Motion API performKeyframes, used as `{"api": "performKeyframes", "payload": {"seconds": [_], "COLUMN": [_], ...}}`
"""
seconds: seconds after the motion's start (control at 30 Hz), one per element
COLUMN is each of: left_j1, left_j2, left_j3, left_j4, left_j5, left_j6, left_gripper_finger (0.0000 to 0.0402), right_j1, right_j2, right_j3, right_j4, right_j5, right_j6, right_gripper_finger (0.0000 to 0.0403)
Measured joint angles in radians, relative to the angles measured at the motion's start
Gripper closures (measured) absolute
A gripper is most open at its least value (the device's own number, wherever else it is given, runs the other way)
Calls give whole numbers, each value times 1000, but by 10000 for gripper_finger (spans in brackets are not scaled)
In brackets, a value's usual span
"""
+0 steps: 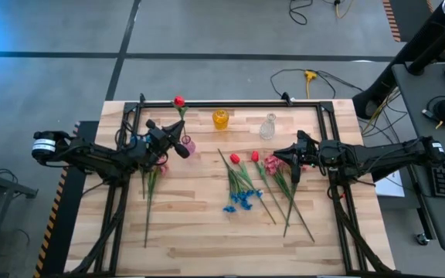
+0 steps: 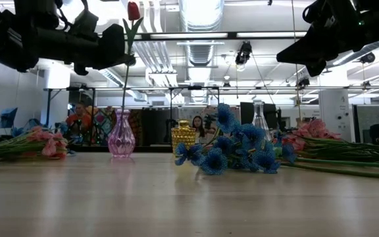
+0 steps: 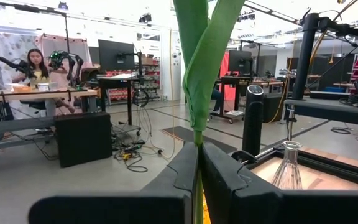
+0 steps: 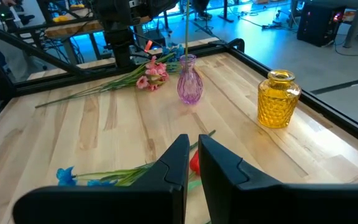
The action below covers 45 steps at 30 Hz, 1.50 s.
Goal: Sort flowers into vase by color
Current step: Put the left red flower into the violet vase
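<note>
Holding a red flower (image 1: 179, 101) stem over the pink vase (image 1: 189, 145) at 10 o'clock, your left claw (image 1: 178, 144) grips tight; your right claw (image 1: 290, 157) hovers closed and empty at 3 o'clock.

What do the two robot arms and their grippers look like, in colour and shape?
Both arms are dark, nearly black, built of slim jointed segments. The left arm carries a pale grey cylinder near its outer end. The right arm has a similar light part near its outer end. Each gripper, left gripper and right gripper, has two flat, matte black fingers with angular, stepped inner edges.
</note>
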Motion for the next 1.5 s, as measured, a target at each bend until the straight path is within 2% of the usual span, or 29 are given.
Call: {"api": "performKeyframes", "payload": {"seconds": [1.5], "left_j1": [0], "left_j2": [0], "left_j3": [-39], "left_j4": [43], "left_j5": [-9], "left_j6": [-45], "left_gripper_finger": [401], "right_j1": [0], "right_j2": [0], "right_j3": [0], "right_j4": [0], "right_j5": [0], "right_j6": [-11], "right_gripper_finger": [374]}}
